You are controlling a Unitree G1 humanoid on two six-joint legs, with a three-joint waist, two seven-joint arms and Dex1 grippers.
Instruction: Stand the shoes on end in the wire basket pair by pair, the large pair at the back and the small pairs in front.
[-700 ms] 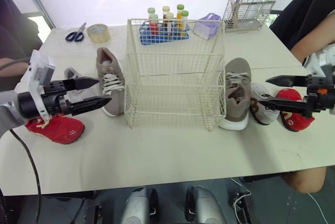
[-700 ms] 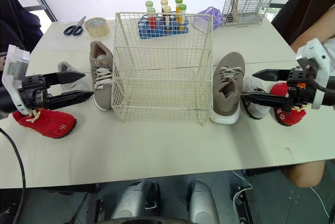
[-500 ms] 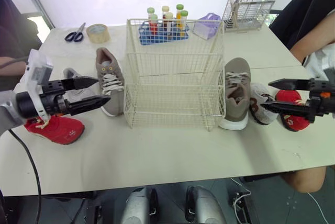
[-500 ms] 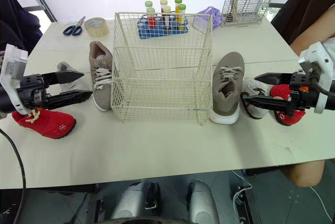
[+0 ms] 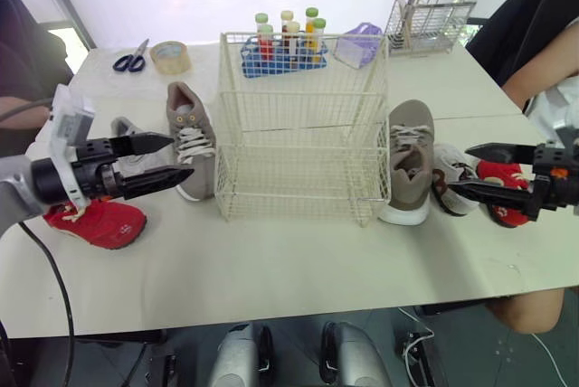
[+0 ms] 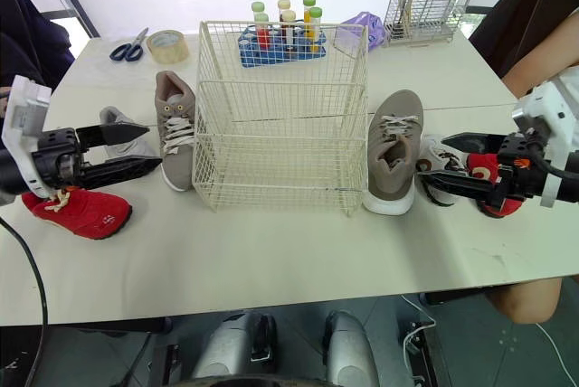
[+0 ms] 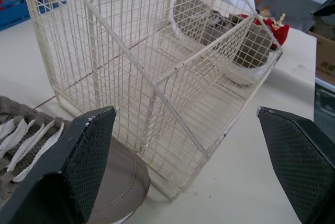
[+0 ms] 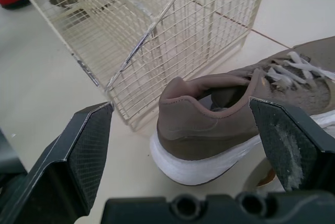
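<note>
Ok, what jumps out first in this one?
The tall, empty wire basket in the middle of the table, with the left taupe shoe and right taupe shoe flat on their soles beside it. The left gripper and right gripper, both open, hover further out, pointing inward toward those shoes.

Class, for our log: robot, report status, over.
Left claw, right claw open, holding nothing. Basket bare; left big shoe, right big shoe flank it. Bottles behind, no obstruction.
</note>
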